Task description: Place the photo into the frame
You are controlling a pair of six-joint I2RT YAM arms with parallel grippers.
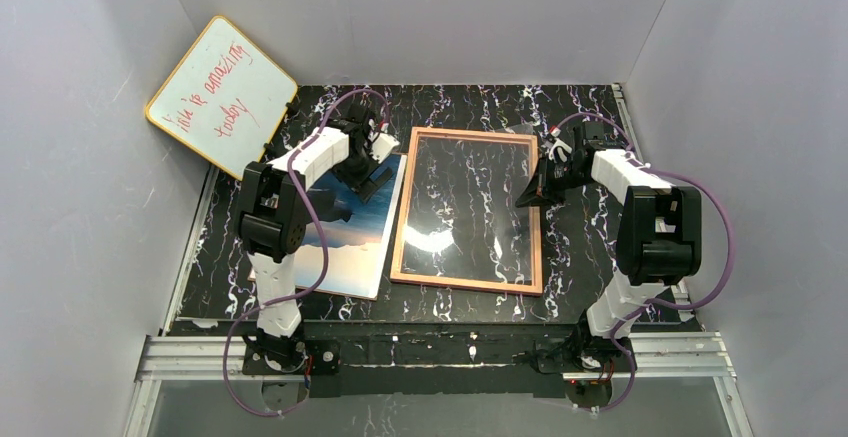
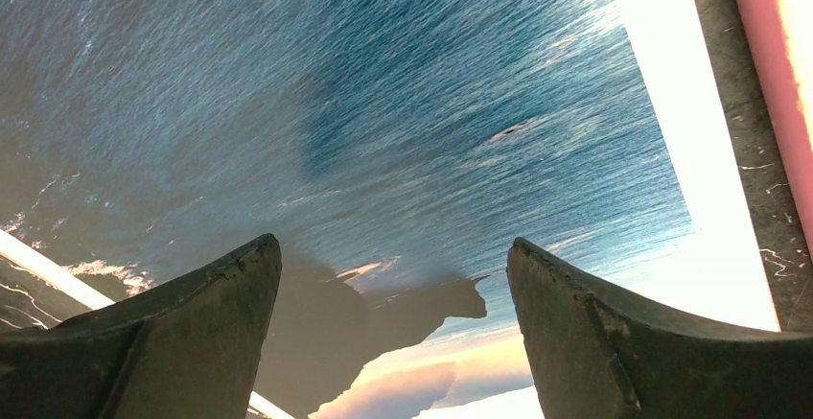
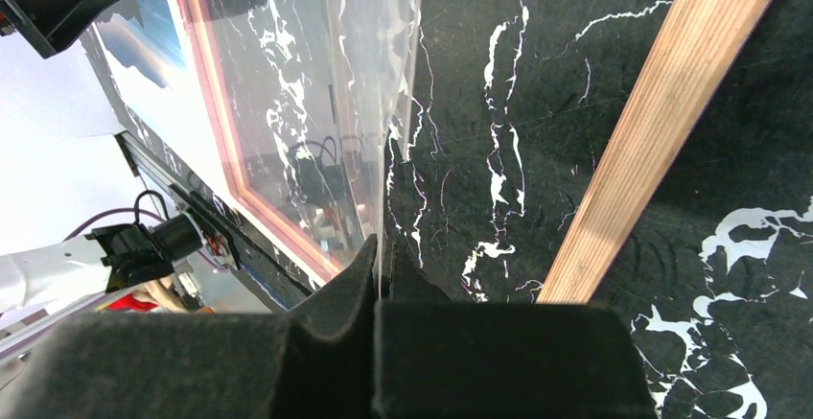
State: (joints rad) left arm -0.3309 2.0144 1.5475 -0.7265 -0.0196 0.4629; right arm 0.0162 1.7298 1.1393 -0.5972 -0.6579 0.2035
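**Two pincers, one photo, one frame**

My left pincer (image 2: pixel 391 246) hangs low over the photo (image 2: pixel 383 103) with its two dark fingers wide apart, holding nothing. The photo lies flat, picture side up, on the left part of the table (image 1: pixel 570 247). It is smooth and shows rippled blue sea. Its white edge runs just beside the pink rail of the frame (image 1: pixel 465 282), with a thin strip of black table between them.

My right pincer (image 3: pixel 379 246) is pressed together on the thin edge of the clear pane (image 3: pixel 316 74), on the frame's right side. The pane is shiny. The rail beside it is pale, striped wood.

Bare black table with white streaks shows right of the frame.
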